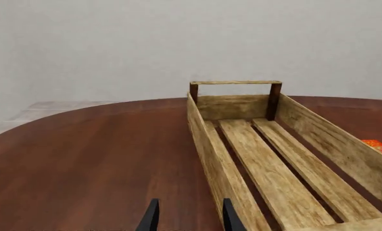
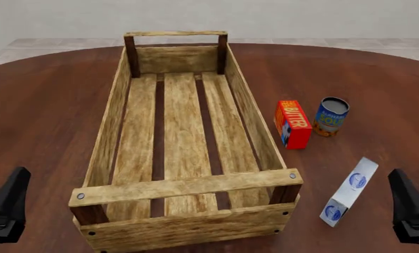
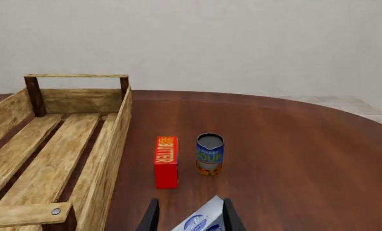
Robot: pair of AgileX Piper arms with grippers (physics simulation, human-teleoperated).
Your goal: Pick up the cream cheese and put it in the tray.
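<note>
Nothing done yet: cream cheese (image 2: 350, 192) lies on desk, lower right of front view, outside the empty tray (image 2: 112, 118). My right pincer (image 3: 187, 219) open, grasp and transfer pending.

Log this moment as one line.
stage: pre-grasp | cream cheese: lying on table, right of tray | left hand: open, idle | right hand: open, beside carton

On my right side: red-orange butter box (image 2: 293, 124) lying on the dark wood counter (image 2: 47, 121), label up, long axis running front to back. Just beside it, further right, blue soup can (image 2: 331, 116) upright, not touching the box. Round counter edge visible at far side; pale tiled floor (image 2: 62, 44) and plain grey wall (image 2: 266, 13) beyond.
</note>
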